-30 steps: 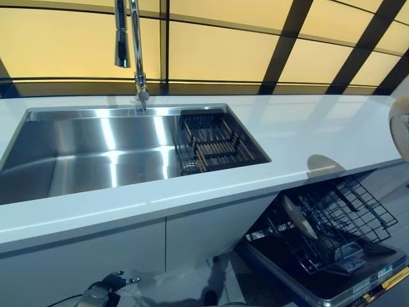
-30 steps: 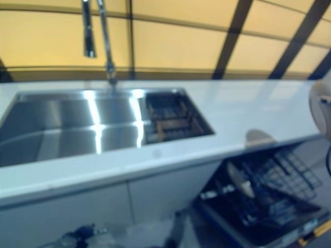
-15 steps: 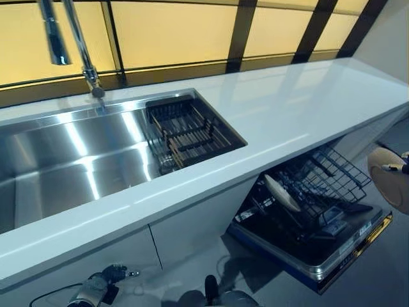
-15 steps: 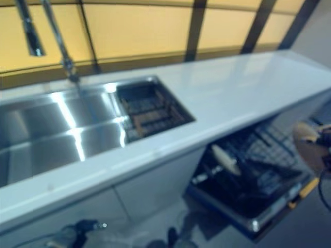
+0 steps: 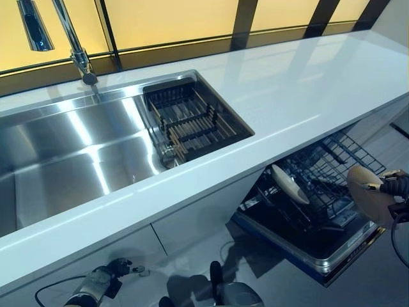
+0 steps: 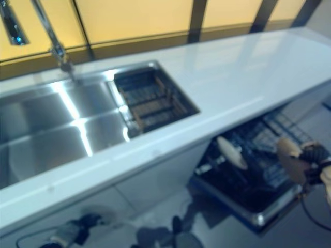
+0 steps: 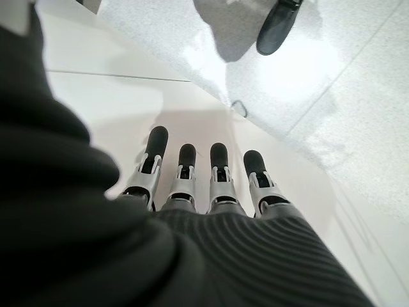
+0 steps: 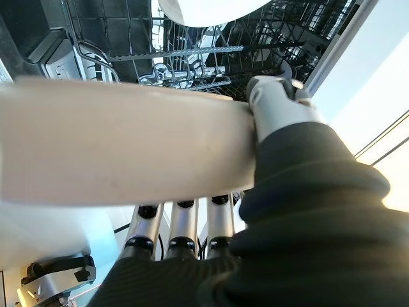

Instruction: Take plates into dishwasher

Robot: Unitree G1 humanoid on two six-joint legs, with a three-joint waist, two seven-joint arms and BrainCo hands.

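My right hand point(image 5: 397, 187) is shut on a beige plate point(image 5: 369, 195), with the thumb point(image 8: 279, 97) on one face and the fingers point(image 8: 183, 224) under the other. It holds the plate point(image 8: 128, 141) just above the right end of the pulled-out dishwasher rack point(image 5: 332, 167). A white plate point(image 5: 290, 184) stands on edge in the left part of that rack, and its rim point(image 8: 211, 9) also shows in the right wrist view. My left hand point(image 5: 104, 281) hangs low by the white cabinet front, its fingers point(image 7: 184, 167) straight and empty.
The open dishwasher door point(image 5: 313, 256) juts out over the floor under the white counter point(image 5: 300, 89). To the left, a steel sink point(image 5: 70, 153) holds a dark drying rack point(image 5: 192, 121), with a tap point(image 5: 70, 45) behind it. White cabinet doors point(image 5: 192, 224) stand under the sink.
The camera has turned down and to the right. My right hand has brought the beige plate down from counter height to just over the dishwasher rack. The left hand stays low.
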